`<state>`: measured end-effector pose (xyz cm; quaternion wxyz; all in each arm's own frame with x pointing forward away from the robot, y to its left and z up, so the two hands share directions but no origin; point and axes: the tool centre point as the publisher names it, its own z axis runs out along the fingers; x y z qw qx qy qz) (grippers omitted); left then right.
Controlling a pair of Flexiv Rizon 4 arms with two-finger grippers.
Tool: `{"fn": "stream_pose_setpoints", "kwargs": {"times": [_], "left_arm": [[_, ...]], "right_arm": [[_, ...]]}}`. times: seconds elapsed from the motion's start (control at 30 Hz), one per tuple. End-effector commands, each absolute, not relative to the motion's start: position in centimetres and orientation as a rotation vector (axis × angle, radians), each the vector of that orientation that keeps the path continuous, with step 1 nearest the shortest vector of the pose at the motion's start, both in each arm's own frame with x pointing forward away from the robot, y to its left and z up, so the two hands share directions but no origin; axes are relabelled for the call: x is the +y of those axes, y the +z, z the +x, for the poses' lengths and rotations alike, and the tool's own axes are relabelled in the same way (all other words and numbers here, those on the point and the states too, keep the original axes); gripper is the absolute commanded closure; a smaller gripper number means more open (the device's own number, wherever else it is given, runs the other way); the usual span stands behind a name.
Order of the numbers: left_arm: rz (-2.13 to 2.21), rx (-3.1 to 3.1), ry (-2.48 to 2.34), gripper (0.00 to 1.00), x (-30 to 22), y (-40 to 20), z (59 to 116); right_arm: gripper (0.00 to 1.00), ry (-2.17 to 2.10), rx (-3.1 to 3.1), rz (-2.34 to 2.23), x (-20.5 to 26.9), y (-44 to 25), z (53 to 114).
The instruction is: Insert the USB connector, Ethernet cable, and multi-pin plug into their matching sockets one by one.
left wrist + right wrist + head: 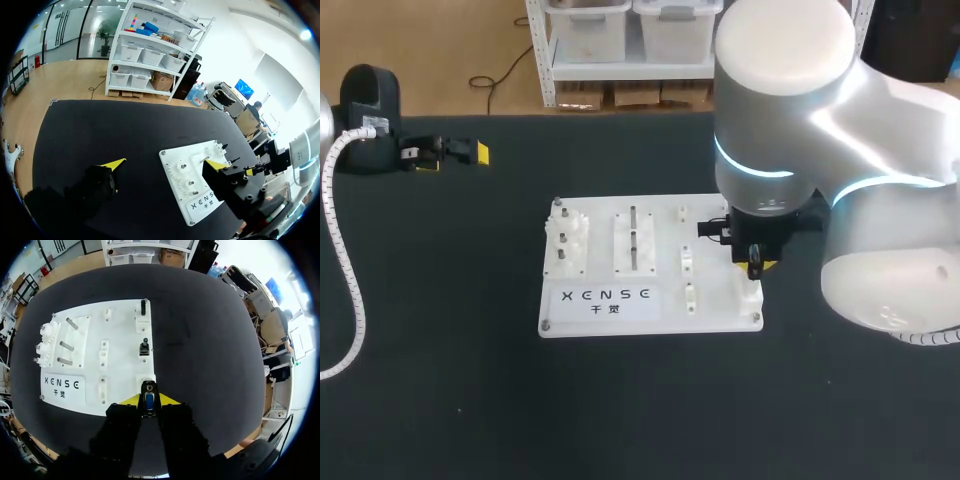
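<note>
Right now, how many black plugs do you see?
3, along the white plastic board's edge: far black plug and middle black plug stand on it; near black plug is in the right tool.

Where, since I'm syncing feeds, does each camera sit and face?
Head view: above and behind, looking down on the white board; right arm at right, left gripper far left.
Left wrist view: on the left wrist, looking across the table between its open fingers toward the board.
Right wrist view: on the right wrist, looking down at the board; right gripper holds a black connector.
Shared: all three show the board.
</note>
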<state>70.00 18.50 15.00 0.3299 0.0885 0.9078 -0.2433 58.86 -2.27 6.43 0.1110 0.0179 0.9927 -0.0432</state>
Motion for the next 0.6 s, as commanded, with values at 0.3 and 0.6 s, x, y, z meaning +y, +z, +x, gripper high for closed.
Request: {"fn": "stream_pose_setpoints", "kwargs": {"times": [0.3,0.6], "left_arm": [[0.232,2.374,-0.636,0.00,18.50,15.00,70.00],[0.232,2.374,-0.636,0.00,18.50,15.00,70.00]], "right_arm": [[1.00,-0.113,2.936,0.076,-2.57,5.36,59.36],[1.00,-0.118,2.923,0.058,-2.32,5.59,59.27]]}}
